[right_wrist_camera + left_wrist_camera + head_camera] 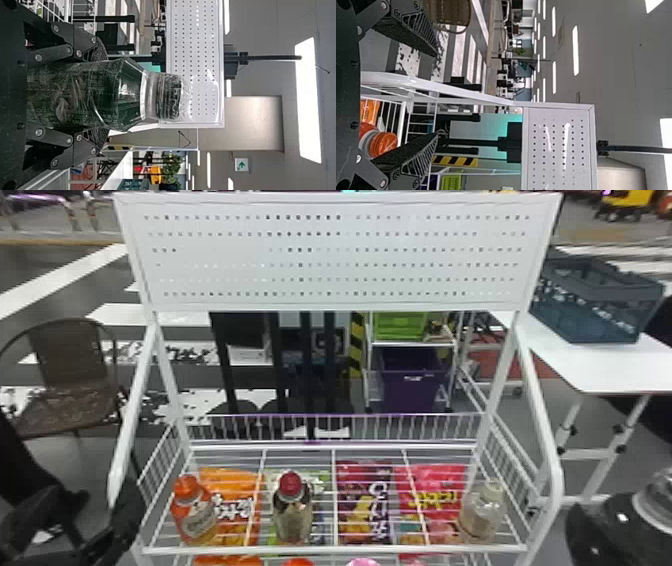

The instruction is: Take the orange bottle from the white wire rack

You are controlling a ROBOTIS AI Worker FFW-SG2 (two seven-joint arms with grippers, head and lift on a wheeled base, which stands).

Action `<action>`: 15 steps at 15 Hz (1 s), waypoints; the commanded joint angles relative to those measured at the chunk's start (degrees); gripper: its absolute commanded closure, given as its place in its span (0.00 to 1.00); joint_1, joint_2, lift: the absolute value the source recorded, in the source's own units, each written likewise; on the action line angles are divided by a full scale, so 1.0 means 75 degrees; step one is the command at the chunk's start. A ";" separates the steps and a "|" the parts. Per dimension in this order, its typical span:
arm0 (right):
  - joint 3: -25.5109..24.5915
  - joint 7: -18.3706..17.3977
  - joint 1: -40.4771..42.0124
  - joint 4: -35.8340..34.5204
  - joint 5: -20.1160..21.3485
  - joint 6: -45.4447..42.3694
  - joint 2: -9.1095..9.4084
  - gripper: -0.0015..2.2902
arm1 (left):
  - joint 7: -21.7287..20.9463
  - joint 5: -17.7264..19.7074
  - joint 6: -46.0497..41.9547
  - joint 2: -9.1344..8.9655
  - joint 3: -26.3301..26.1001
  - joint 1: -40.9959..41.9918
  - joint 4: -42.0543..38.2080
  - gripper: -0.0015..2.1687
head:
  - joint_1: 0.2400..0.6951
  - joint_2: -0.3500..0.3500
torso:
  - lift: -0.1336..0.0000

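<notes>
The orange bottle [194,512] stands upright at the front left of the white wire rack [335,549]. Beside the rack's left side is my left gripper [104,496], just left of that bottle. From the left wrist, the gripper [435,95] has its fingers spread wide with nothing between them, and the orange bottle's cap [382,144] shows close to one finger. My right gripper [595,530] is right of the rack; in its wrist view the gripper [101,95] is closed around a dark bottle [75,93] with a clear top.
A red-capped bottle [292,512] and a clear bottle [481,512] share the orange bottle's shelf. Snack bags [365,500] show through the wires. Slanted white side posts [132,415] flank the rack, and a white table [610,365] with a dark crate [595,302] stands at right.
</notes>
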 commanded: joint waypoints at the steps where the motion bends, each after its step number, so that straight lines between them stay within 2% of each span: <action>1: 0.0000 0.0000 0.0007 0.0012 0.0000 -0.0001 0.0007 0.45 | 0.0052 -0.0001 0.0219 0.0012 0.0000 0.0000 0.0001 0.09 | 0.57 0.50 | 1.00; 11: -0.0035 0.0000 0.0031 0.0023 0.0000 -0.0001 0.0007 0.45 | 0.0052 -0.0025 0.0289 -0.0023 -0.0012 0.0082 -0.0105 0.09 | 0.57 0.50 | 1.00; 15: -0.0035 0.0000 0.0089 0.0047 -0.0012 -0.0118 0.0007 0.45 | 0.0193 -0.0037 0.0032 -0.0046 -0.0469 0.0422 0.0142 0.09 | 0.57 0.50 | 1.00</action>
